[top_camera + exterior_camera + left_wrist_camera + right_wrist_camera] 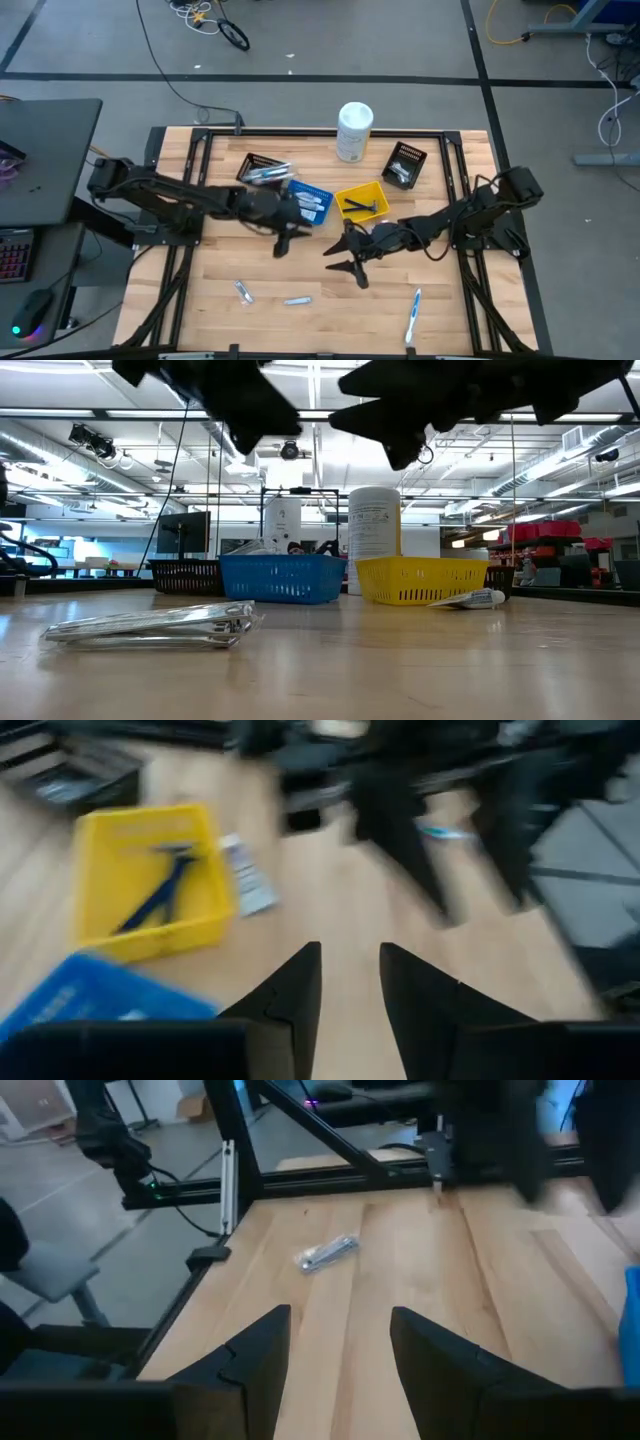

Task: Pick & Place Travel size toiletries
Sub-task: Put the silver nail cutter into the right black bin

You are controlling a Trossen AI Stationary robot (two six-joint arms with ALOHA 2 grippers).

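Note:
Several small toiletries lie on the wooden table: a clear-wrapped item [243,292] [328,1252], another wrapped one [297,300], and a pale toothbrush [412,315] near the table's front. A white tube [245,875] [470,598] lies beside the yellow bin. A dark-handled razor [160,890] lies in that bin. My left gripper [281,245] [348,955] hovers in front of the blue bin, fingers a little apart and empty. My right gripper [345,266] [340,1315] hovers in front of the yellow bin, open and empty.
A blue bin [310,201] and a yellow bin [375,190] stand mid-table, with two black bins [262,168] [405,163] and a tall white canister [353,130] behind them. Bare wood stretches along the near edge between the loose items.

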